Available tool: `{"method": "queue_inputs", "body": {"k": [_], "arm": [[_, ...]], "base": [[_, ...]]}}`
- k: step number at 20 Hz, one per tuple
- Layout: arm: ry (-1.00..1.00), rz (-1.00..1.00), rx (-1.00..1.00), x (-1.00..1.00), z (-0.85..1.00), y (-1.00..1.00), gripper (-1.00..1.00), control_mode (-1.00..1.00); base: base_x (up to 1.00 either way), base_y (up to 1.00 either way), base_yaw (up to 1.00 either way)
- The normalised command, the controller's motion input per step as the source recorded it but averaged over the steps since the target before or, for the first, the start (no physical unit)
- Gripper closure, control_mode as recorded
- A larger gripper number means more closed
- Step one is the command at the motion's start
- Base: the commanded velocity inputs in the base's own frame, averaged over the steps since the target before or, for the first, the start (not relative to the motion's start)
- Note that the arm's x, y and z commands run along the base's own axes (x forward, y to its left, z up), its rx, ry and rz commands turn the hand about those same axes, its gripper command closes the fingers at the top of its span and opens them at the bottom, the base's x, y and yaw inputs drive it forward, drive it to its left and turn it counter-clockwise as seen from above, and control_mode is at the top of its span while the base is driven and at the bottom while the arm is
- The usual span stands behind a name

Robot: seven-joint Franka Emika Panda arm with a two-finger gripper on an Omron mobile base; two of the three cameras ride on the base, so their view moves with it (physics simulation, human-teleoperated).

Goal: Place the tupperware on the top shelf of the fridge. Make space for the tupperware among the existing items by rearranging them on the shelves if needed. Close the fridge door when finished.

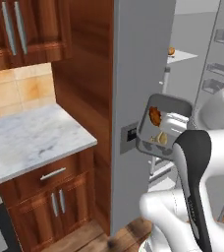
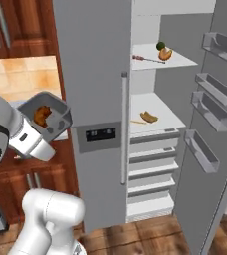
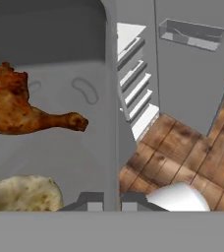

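while the tupperware (image 2: 44, 117) rides up in the gripper (image 3: 120, 198), jaws pinched shut on its wall, it's well short of the fridge (image 2: 135, 99), out in front of the closed display-panel door. inside: roast chicken leg (image 3: 23, 108) & a flatbread. fridge door (image 2: 210, 124) stands open. top shelf (image 2: 180, 62) holds a green fruit, orange food, skewer; free room looks tight. left to do: clear space if needed, set tub down, shut door.

I'm looking into the fridge (image 2: 93, 74): its top shelf (image 2: 177, 62) is carrying a green fruit (image 2: 161, 46), an orange food piece (image 2: 166, 53) touching it, and a skewer (image 2: 148, 59) nearer the front. The shelf below (image 2: 163, 108) is holding a golden-brown food piece (image 2: 149, 117) and a thin stick (image 2: 138, 122).
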Motion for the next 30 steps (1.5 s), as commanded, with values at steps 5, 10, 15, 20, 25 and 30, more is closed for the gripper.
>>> {"method": "queue_inputs", "body": {"k": [5,10,15,20,25,30], "arm": [[0.0,0.0,0.0,0.0,0.0,0.0,1.0,1.0],[0.0,0.0,0.0,0.0,0.0,0.0,1.0,1.0],[0.0,0.0,0.0,0.0,0.0,0.0,1.0,1.0],[0.0,0.0,0.0,0.0,0.0,0.0,1.0,1.0],[0.0,0.0,0.0,0.0,0.0,0.0,1.0,1.0],[0.0,0.0,0.0,0.0,0.0,0.0,1.0,1.0]], "base": [[0.18,-0.65,-0.08],[0.53,-0.69,0.06],[0.52,-0.72,0.18],[0.52,-0.3,0.27],[0.51,-0.16,0.35],[0.47,-0.45,0.33]]}}
